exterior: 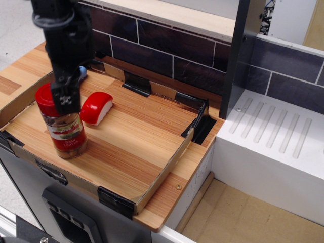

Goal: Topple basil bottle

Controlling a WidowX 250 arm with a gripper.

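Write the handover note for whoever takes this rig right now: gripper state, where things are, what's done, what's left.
Gripper: low in front of the basil bottle's red lid, covering most of it; open, but whether it touches cannot be told.
Basil bottle: upright at the front left of the wooden tray.
Red-and-white sushi piece: just right of the bottle, apart from it.
Done: gripper brought to the lid.
Left: push the bottle over; it is not yet toppled.

The basil bottle [65,130], a clear jar with a red lid, a red-and-white label and brownish contents, stood upright directly below the gripper [66,101], whose tip overlapped the lid in view.
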